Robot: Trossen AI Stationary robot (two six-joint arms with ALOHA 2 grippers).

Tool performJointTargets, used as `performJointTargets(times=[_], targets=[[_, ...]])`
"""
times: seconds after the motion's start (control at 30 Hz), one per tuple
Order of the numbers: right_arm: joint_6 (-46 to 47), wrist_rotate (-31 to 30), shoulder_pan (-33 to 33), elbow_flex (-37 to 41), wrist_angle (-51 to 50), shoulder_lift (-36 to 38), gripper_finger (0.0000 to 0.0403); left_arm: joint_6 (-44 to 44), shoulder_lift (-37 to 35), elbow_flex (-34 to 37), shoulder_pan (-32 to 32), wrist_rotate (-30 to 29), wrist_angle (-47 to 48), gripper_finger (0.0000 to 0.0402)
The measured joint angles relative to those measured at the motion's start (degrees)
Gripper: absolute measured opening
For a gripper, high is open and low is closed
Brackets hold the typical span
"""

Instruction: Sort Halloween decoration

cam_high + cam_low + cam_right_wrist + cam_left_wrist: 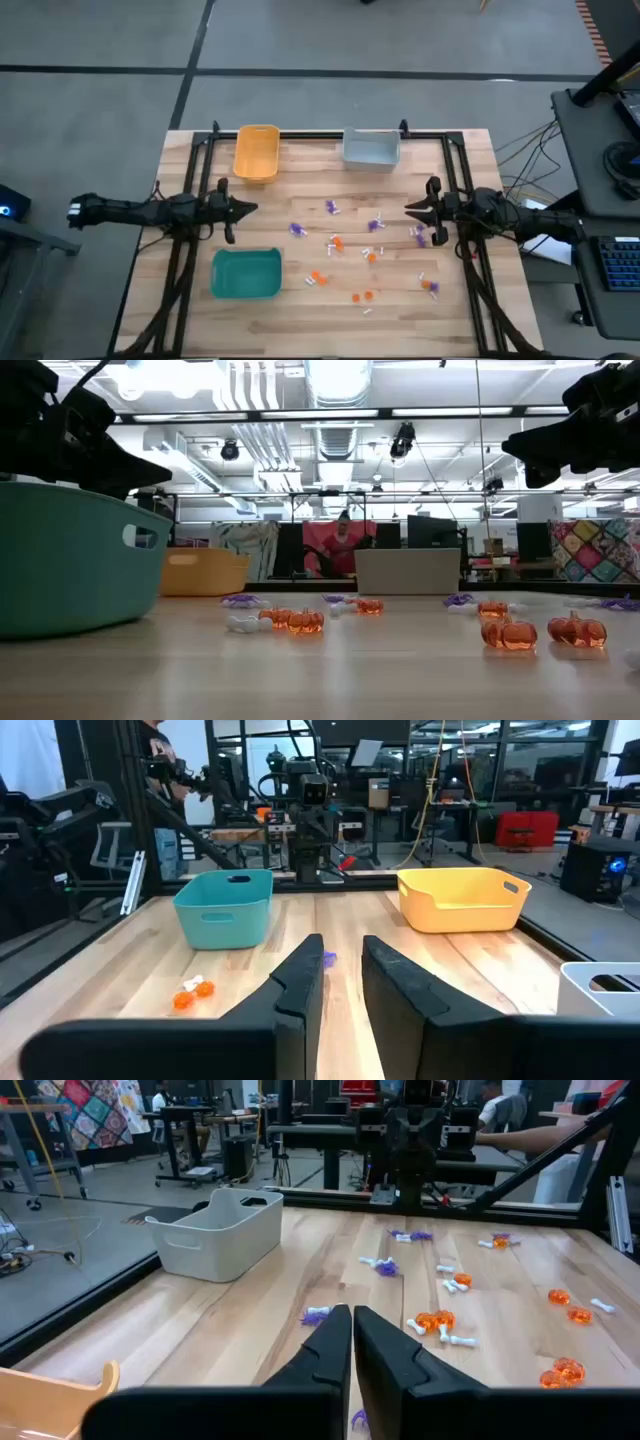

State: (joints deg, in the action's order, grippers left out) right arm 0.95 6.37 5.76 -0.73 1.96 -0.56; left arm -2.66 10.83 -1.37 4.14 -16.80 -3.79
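The Halloween decoration pieces lie loose on the wooden table between the two arms: purple spiky ones (331, 207), orange roundish ones (337, 242) and small white ones (367, 311). My left gripper (250, 208) hovers at the table's left, above the wood, fingers shut (352, 1312) and pointing level toward the right. My right gripper (409, 208) hovers at the table's right, pointing level toward the left, its fingers a little apart (343, 942) with nothing between them. Neither touches a piece.
An orange-yellow bin (256, 152) and a grey bin (371, 148) stand at the far edge, a teal bin (246, 273) at the near left. A black frame rail (320, 134) borders the table. A person (343, 540) sits in the room beyond.
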Motion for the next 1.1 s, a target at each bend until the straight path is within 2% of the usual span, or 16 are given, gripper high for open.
performJointTargets(times=[1.1], targets=[[0.00,0.02,0.01,0.00,-0.01,-1.03,0.0063,0.00,0.00,0.00,0.00,0.00,0.00,0.0000]])
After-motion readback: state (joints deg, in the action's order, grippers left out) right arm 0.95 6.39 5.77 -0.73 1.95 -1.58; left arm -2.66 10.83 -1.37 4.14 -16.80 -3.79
